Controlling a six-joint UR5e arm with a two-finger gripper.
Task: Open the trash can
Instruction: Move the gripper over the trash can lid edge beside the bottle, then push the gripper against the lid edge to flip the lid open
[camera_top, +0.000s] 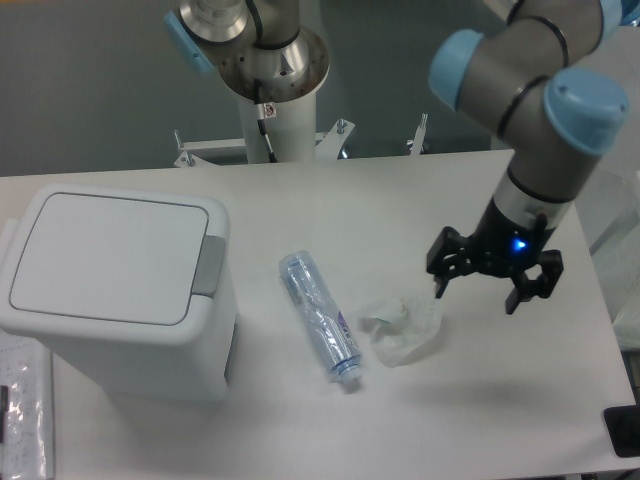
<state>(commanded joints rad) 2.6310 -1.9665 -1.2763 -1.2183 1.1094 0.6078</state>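
- At the near right corner, a dark thing (622, 432) lies partly cut by the frame edge; I cannot tell what it is.
- At the near left, a sheet (25, 405) with faint print lies just beside the trash can; the print is too small to read.
- The trash can (115, 290) stands at the left side of the table (330, 195), near the front edge. Its lid (105, 257) is flat and closed, and the grey button strip (209, 266) is on its right side.
- Right of the can, apart from it, a clear bottle (320, 320) lies on its side, cap toward the front. Its label shows some blue marks, not readable.
- Just right of the bottle lies a crumpled white wrapper (402, 326), near to it but not clearly touching.
- The gripper (478, 290) hangs above the table beside the wrapper, on its right. Its fingers (521, 295) are spread wide and hold nothing. A blue light shines on the wrist.
- Between gripper and can, the bottle and the wrapper lie on the table; the farther part of the table is bare.
- At the far edge stands the arm base (275, 70).
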